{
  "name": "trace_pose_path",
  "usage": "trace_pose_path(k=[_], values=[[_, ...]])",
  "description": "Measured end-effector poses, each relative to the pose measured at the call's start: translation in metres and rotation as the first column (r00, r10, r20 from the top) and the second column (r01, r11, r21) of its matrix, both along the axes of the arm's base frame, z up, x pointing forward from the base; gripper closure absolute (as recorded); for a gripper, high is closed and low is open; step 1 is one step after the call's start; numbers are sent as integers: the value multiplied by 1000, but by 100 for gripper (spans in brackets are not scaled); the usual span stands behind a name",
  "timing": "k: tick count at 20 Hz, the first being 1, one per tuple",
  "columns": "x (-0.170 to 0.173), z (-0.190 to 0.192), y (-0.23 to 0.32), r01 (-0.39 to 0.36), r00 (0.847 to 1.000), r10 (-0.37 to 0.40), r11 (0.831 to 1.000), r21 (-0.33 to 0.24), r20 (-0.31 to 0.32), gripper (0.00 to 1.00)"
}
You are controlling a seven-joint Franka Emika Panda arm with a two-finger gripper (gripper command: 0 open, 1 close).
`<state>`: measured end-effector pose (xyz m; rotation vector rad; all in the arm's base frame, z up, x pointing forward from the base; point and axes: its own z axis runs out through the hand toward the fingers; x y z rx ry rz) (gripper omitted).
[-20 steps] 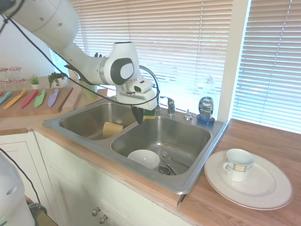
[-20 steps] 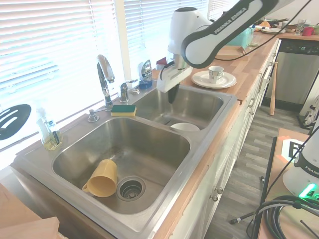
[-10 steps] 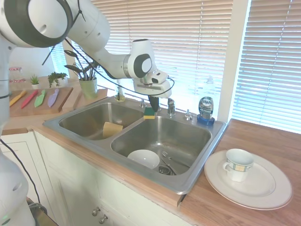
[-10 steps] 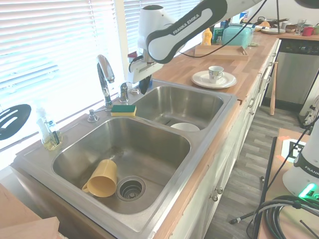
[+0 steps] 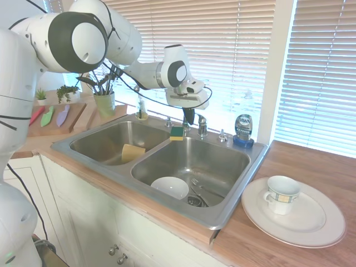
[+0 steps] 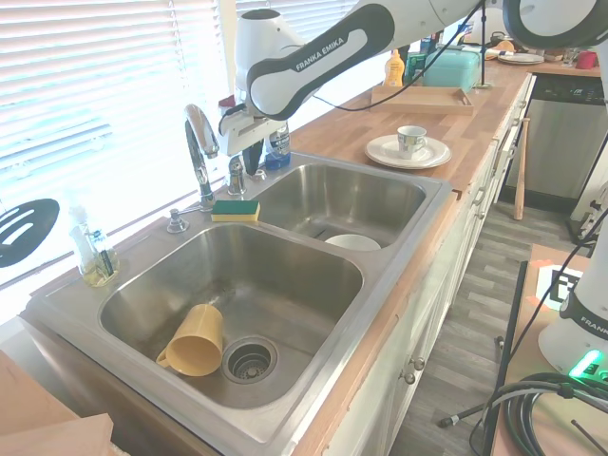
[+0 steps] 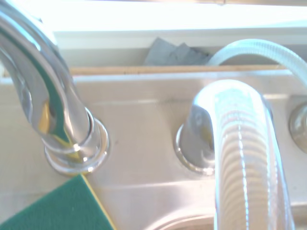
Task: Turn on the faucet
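My tool [image 6: 252, 160] hangs point-down at the back rim of the sink [image 6: 399, 275], just beside the small chrome lever handle [image 6: 236, 174] of the faucet [image 6: 199, 152]. Fingers look close together with nothing between them; cannot tell whether a tip touches the handle. Seen from the wrist, the handle [image 7: 240, 158] fills the foreground, its long axis running out from its round base, faucet base [image 7: 72, 143] alongside.

Faucet stands upright on the sink's back ledge over the divider between the basins. Spout arches high and its mouth points down.

My arm reaches in over the counter [image 6: 370, 123], wrist bent so the tool faces down.

Beside the faucet base: a green-and-yellow sponge [image 6: 235, 209]. Past the handle, a blue soap bottle [image 5: 243, 129]. White bowl [image 5: 170, 187] in the basin below the handle; yellow cup [image 6: 195, 342] in the other basin.
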<state>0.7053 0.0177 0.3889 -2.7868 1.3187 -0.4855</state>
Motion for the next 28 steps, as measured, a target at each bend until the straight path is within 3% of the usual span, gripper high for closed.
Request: trace_pose_path(k=[4,8,16,21,28], values=[[5,9,6,42,995,-38,998,-40,89,100],[9,21,11,70,980,-56,995,-66,189,100],[1,51,17,70,966,-45,994,-87,256,100],[-5,35,11,82,974,-60,992,-92,217,100],[-31,-9,1,122,992,-121,992,-39,20,100]])
